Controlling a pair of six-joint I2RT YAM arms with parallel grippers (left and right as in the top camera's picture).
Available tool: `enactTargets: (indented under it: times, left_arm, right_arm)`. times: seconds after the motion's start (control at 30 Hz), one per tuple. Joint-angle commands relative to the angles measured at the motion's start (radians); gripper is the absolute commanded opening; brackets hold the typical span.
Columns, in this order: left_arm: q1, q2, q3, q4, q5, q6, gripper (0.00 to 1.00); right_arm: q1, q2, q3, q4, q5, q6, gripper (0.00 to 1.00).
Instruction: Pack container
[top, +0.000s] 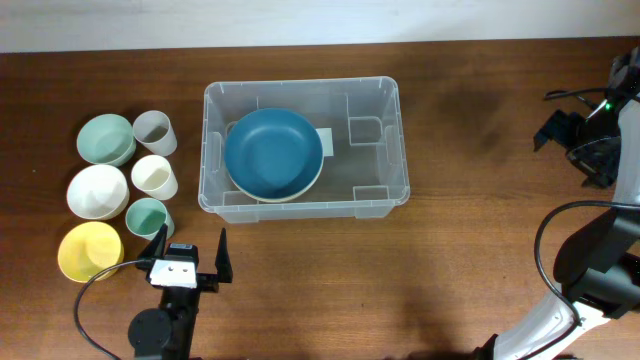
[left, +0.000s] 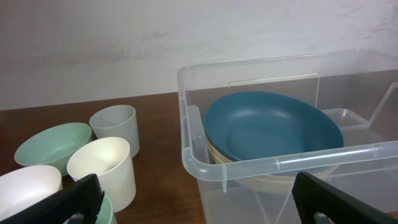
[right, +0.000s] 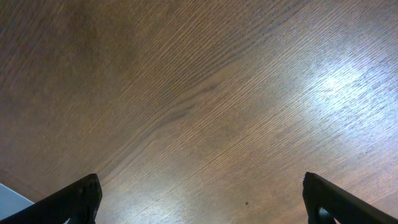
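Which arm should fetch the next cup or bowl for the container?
Left arm: jaws open right beside the teal cup and yellow bowl. The right arm sits across the table, beyond the container.

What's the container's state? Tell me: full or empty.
Partly filled: the container holds a blue bowl stacked on a cream bowl.

Left hand (top: 192, 244): blk fingers (top: 222, 256), white block (top: 178, 268), blk cable (top: 84, 300). Right arm (top: 600, 265): blk w/ white link (top: 545, 320).
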Motion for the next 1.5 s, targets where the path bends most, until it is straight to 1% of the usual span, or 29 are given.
enactTargets:
  times: [0.0,0.2,0.33,0.5,0.57,0.6,0.73,0.8,0.9,0.97,1.03,1.13,1.17,1.2,1.23,1.27,1.33,1.37,1.4,1.47]
  left_arm:
    - [0.008,-0.004,-0.001,-0.007,0.008,0.016,0.99]
    - [0.008,-0.004,-0.001,-0.003,0.004,0.016,0.99]
    - [0.008,-0.004,-0.001,0.051,0.006,0.016,0.99]
    - [0.008,-0.004,0.011,0.207,0.125,0.016,0.99]
    - [0.009,-0.001,0.038,0.228,0.107,0.016,0.99]
    - [0.011,0.005,0.060,0.213,0.080,0.016,0.99]
    - [0.029,0.086,0.215,0.080,0.019,0.016,0.99]
    - [0.043,0.175,0.335,-0.013,0.003,0.023,0.99]
    - [0.062,0.360,0.563,-0.177,0.012,0.080,0.99]
    - [0.068,0.507,0.737,-0.306,0.069,0.126,0.99]
    - [0.068,0.651,0.904,-0.415,0.193,0.176,1.00]
    - [0.068,0.823,1.076,-0.520,0.400,0.172,0.99]
    - [0.068,0.871,1.116,-0.545,0.411,0.172,0.99]
    - [0.068,0.906,1.144,-0.558,0.391,0.172,0.99]
    - [0.070,0.937,1.169,-0.575,0.346,0.160,0.99]
    - [0.074,0.967,1.195,-0.596,0.249,0.082,0.99]
    - [0.091,1.010,1.236,-0.662,0.029,-0.144,0.99]
    - [0.106,1.025,1.251,-0.704,-0.053,-0.226,0.99]
    - [0.130,1.037,1.260,-0.746,-0.128,-0.306,0.99]
    - [0.189,1.040,1.260,-0.810,-0.220,-0.438,1.00]
  right_arm:
    - [0.003,0.000,-0.008,0.003,0.009,0.009,0.99]
    - [0.003,0.000,-0.008,0.003,0.009,0.009,0.99]
    - [0.003,0.000,-0.008,0.003,0.009,0.009,0.99]
    - [0.003,0.000,-0.008,0.004,0.009,0.009,0.99]
    - [0.003,0.000,-0.008,0.004,0.009,0.009,0.99]
    - [0.003,0.000,-0.008,0.003,0.009,0.009,0.99]
    - [0.003,0.000,-0.008,0.003,0.009,0.009,0.99]
    - [0.003,0.000,-0.008,0.004,0.009,0.009,0.99]
    - [0.003,0.000,-0.008,0.003,0.009,0.009,0.99]
    - [0.003,0.000,-0.008,0.003,0.009,0.009,0.99]
    - [0.003,0.000,-0.008,0.003,0.009,0.009,0.99]
    - [0.003,0.000,-0.008,0.003,0.009,0.009,0.99]
    - [0.003,0.000,-0.008,0.003,0.009,0.009,0.99]
    - [0.003,0.000,-0.008,0.003,0.009,0.009,0.99]
    - [0.003,0.000,-0.008,0.003,0.009,0.009,0.99]
    - [0.003,0.000,-0.008,0.003,0.009,0.009,0.99]
    - [0.003,0.000,-0.008,0.003,0.009,0.009,0.99]
    - [0.003,0.000,-0.008,0.003,0.009,0.009,0.99]
    - [0.003,0.000,-0.008,0.003,0.009,0.009,0.99]
    - [0.003,0.000,-0.008,0.003,0.009,0.009,0.99]
